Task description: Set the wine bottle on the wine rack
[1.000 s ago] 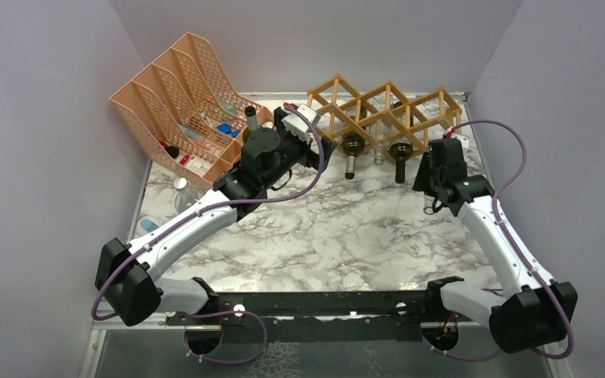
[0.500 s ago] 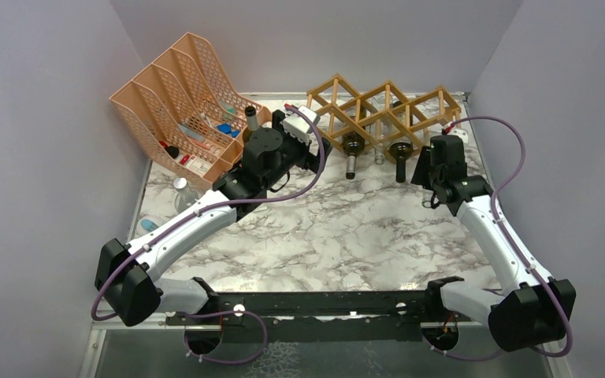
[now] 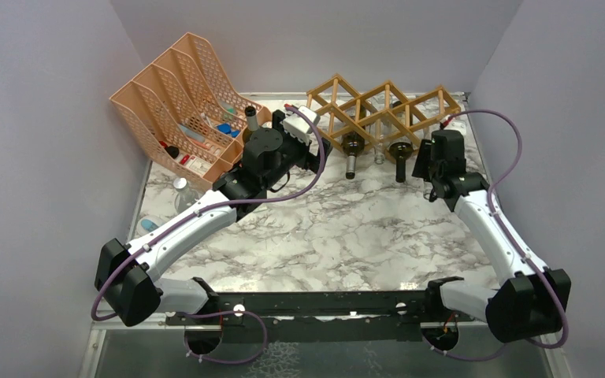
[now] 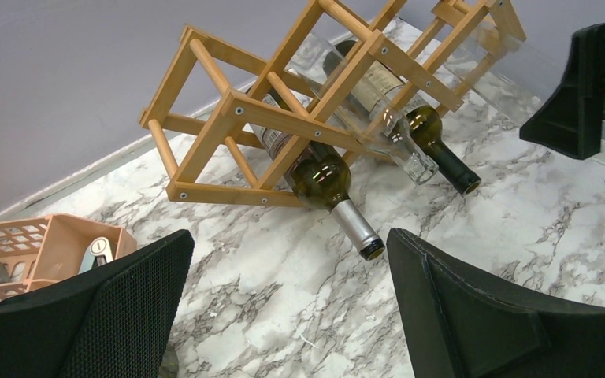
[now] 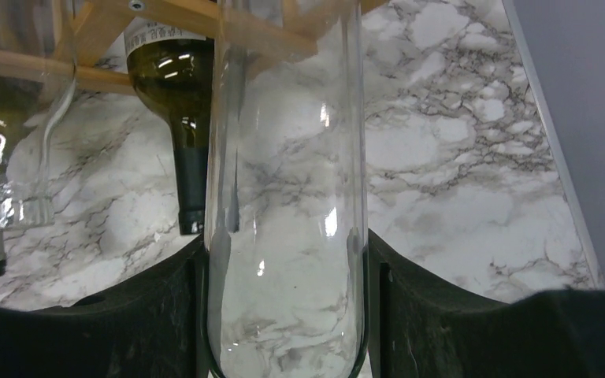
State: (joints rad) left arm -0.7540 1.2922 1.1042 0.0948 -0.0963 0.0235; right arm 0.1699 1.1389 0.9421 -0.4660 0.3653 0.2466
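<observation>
The light-brown wooden wine rack (image 3: 378, 110) stands at the back of the table. Two dark green bottles (image 3: 352, 153) (image 3: 399, 157) and a clear one (image 4: 386, 130) lie in it, necks pointing toward me. My right gripper (image 3: 432, 157) is shut on a clear glass wine bottle (image 5: 283, 157) and holds it at the rack's right end, its far end among the wooden bars (image 5: 173, 16). My left gripper (image 4: 287, 315) is open and empty, well above the marble just in front of the rack's left end (image 4: 236, 106).
A peach mesh file organizer (image 3: 181, 102) with small items stands at the back left, a dark bottle (image 3: 250, 118) upright beside it. A clear bottle and a small blue object sit near the left wall. The right wall is close to the right arm.
My right gripper has moved a little toward the rack with the clear bottle in it. My left gripper stayed still.
</observation>
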